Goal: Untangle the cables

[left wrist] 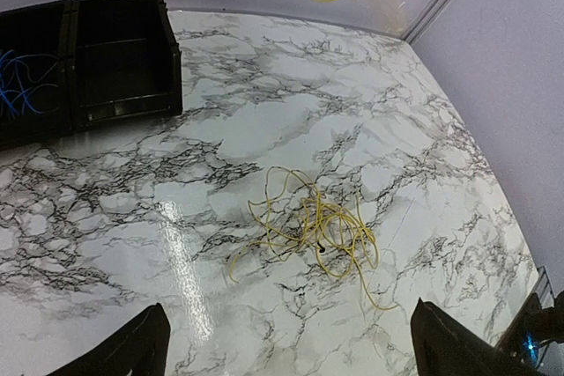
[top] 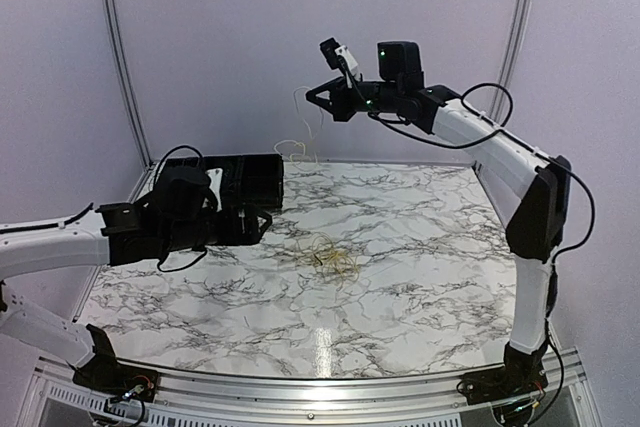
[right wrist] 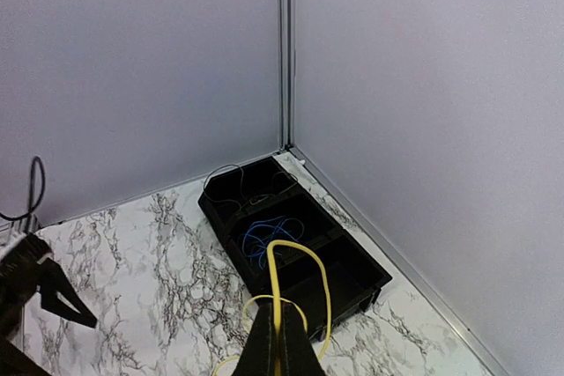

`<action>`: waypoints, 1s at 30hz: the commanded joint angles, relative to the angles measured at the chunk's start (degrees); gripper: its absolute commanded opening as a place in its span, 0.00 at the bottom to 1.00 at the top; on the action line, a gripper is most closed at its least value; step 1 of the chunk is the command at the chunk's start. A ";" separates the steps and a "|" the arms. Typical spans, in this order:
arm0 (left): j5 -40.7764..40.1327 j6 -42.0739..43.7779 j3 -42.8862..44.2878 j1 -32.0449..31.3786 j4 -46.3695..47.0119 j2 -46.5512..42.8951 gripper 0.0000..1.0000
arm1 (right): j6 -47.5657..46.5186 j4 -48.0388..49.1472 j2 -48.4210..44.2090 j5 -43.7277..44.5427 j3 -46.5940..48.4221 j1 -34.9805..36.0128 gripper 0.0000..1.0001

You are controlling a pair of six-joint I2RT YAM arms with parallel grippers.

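Note:
A tangle of thin yellow cables (left wrist: 313, 226) lies on the marble table, and it also shows in the top view (top: 330, 255). My left gripper (left wrist: 286, 310) is open and empty, well above the table, short of the tangle; in the top view it (top: 258, 224) sits left of it. My right gripper (right wrist: 280, 332) is shut on a yellow cable (right wrist: 300, 270) and is raised high (top: 312, 99) near the back wall. The held cable (top: 297, 147) hangs in loops to the right of the black tray. Blue cables (right wrist: 269, 235) lie in the tray's middle compartment, and a black cable (right wrist: 233, 178) in the far one.
The black three-compartment tray (top: 262, 179) stands at the back left of the table; its rim shows in the left wrist view (left wrist: 123, 112) and the right wrist view (right wrist: 374, 279). Its compartment nearest the right wrist camera holds nothing. Purple walls close in the back and sides.

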 commanded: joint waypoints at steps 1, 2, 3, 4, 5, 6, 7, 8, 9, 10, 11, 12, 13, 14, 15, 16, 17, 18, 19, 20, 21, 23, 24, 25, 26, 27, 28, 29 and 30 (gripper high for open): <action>-3.85 -3.19 -3.76 -0.16 -5.25 -9.28 0.99 | 1.53 4.17 6.85 0.20 8.25 1.38 0.00; -4.72 -4.00 -4.73 -0.14 -5.88 -11.19 0.99 | 1.60 4.62 8.69 0.41 9.89 1.69 0.00; -5.43 -4.69 -5.58 -0.13 -6.51 -13.35 0.99 | 1.60 4.92 10.55 0.69 11.67 2.02 0.00; -5.88 -5.18 -6.45 -0.19 -7.04 -15.37 0.99 | 1.61 5.33 12.40 1.02 13.21 2.31 0.00; -6.11 -5.63 -7.17 -0.21 -7.63 -17.29 0.99 | 1.73 6.06 13.94 1.39 14.52 2.60 0.00; -6.26 -5.94 -7.54 -0.22 -8.43 -19.13 0.99 | 1.90 6.92 15.44 1.80 15.42 2.85 0.00; -6.30 -6.10 -7.76 -0.24 -9.09 -21.08 0.99 | 1.95 8.28 16.75 2.32 15.97 3.03 0.00; -6.42 -6.37 -7.77 -0.27 -10.12 -22.13 0.99 | 2.04 9.74 17.91 2.97 16.26 3.24 0.00; -6.89 -7.08 -7.56 -0.22 -11.44 -23.10 0.99 | 2.12 11.22 18.92 3.80 16.43 3.43 0.00; -8.02 -7.87 -7.29 -0.21 -12.75 -23.94 0.99 | 2.14 12.85 19.96 4.52 16.47 3.60 0.00; -9.01 -8.92 -7.09 -0.22 -14.00 -24.89 0.99 | 2.09 14.40 20.98 5.05 16.49 3.78 0.00; -9.88 -9.89 -7.14 -0.21 -14.90 -25.78 0.99 | 2.05 16.13 22.02 5.56 16.70 3.92 0.00; -10.39 -10.59 -7.46 -0.22 -15.50 -26.64 0.99 | 2.05 18.11 22.99 5.99 17.05 3.98 0.00; -10.55 -11.08 -7.81 -0.21 -15.82 -27.32 0.99 | 2.05 19.87 24.54 6.49 17.60 4.08 0.00; -10.57 -11.41 -8.05 -0.24 -16.16 -27.78 0.99 | 2.24 21.17 25.81 7.03 18.30 4.15 0.00; -10.51 -11.78 -8.08 -0.22 -17.12 -27.84 0.99 | 2.56 22.46 27.15 7.57 19.04 4.22 0.00; -10.35 -12.11 -7.38 -0.25 -18.48 -27.60 0.99 | 3.13 23.76 28.53 7.99 19.69 4.32 0.00; -10.31 -12.46 -6.43 -0.25 -20.28 -27.06 0.99 | 3.64 25.35 29.77 8.08 20.40 4.40 0.00; -10.50 -12.84 -5.18 -0.23 -22.84 -25.99 0.99 | 4.63 26.87 31.18 8.13 21.05 4.42 0.00; -10.64 -13.17 -3.67 -0.23 -25.23 -24.80 0.99 | 4.83 28.49 32.53 8.40 21.77 4.52 0.00; -10.36 -13.17 -2.28 -0.24 -27.52 -23.35 0.99 | 6.01 29.81 33.91 8.99 22.54 4.71 0.00; -8.00 -11.33 -0.24 -0.26 -29.15 -20.98 0.99 | 6.46 32.60 36.50 10.52 23.74 5.02 0.00; -6.25 -10.51 0.38 -0.22 -29.18 -20.14 0.99 | 6.60 33.84 37.76 11.49 24.16 5.17 0.00; -4.98 -9.85 1.04 -0.24 -29.30 -19.48 0.99 | 6.66 35.10 38.93 12.06 24.56 5.22 0.00; -4.07 -9.26 1.70 -0.26 -29.66 -18.99 0.99 | 6.66 36.35 40.06 12.69 25.13 5.25 0.00; -3.85 -8.83 2.21 -0.30 -30.08 -18.90 0.99 | 6.65 37.42 41.18 13.30 25.39 5.23 0.00; -3.55 -8.47 2.49 -0.23 -30.54 -19.31 0.99 | 6.39 38.35 42.08 13.92 25.93 5.31 0.00; -3.40 -8.02 2.66 -0.26 -30.90 -19.93 0.99 | 5.82 39.14 43.05 14.66 26.13 5.31 0.00; -3.69 -7.76 2.67 -0.24 -31.48 -20.71 0.99 | 5.37 39.88 43.98 15.61 26.15 5.39 0.00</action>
